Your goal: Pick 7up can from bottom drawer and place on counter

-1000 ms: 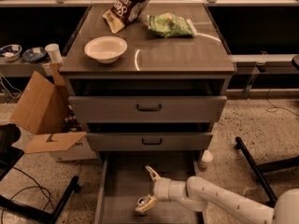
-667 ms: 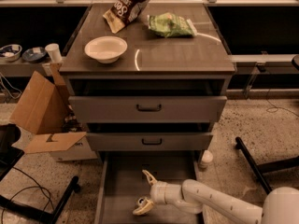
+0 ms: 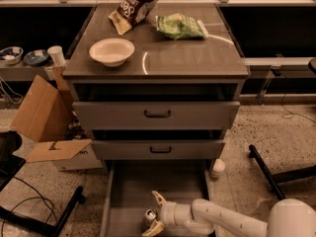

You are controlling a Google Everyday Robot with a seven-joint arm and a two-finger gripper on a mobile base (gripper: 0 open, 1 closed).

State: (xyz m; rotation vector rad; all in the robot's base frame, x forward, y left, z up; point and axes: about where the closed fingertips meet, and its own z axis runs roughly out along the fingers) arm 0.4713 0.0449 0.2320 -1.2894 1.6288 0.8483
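Note:
The 7up can [image 3: 149, 215] stands upright on the floor of the pulled-out bottom drawer [image 3: 128, 186], near its front, with its silver top showing. My gripper [image 3: 154, 213] reaches in from the right, low in the drawer. It is open, with one pale finger [image 3: 158, 198] behind the can and the other in front of it. The can sits between the fingers, and I cannot tell whether they touch it. The counter [image 3: 192, 58] is the cabinet's glossy top, above the two upper drawers.
On the counter lie a white bowl [image 3: 111, 51], a brown snack bag [image 3: 136, 6] and a green bag [image 3: 180, 26]. A small white bottle [image 3: 217, 168] stands on the floor right of the drawer. A cardboard box [image 3: 47, 122] and a black chair leg [image 3: 266, 172] flank the cabinet.
My arm has slid left and lower into the drawer. The open fingers now straddle the can, which has stayed in place.

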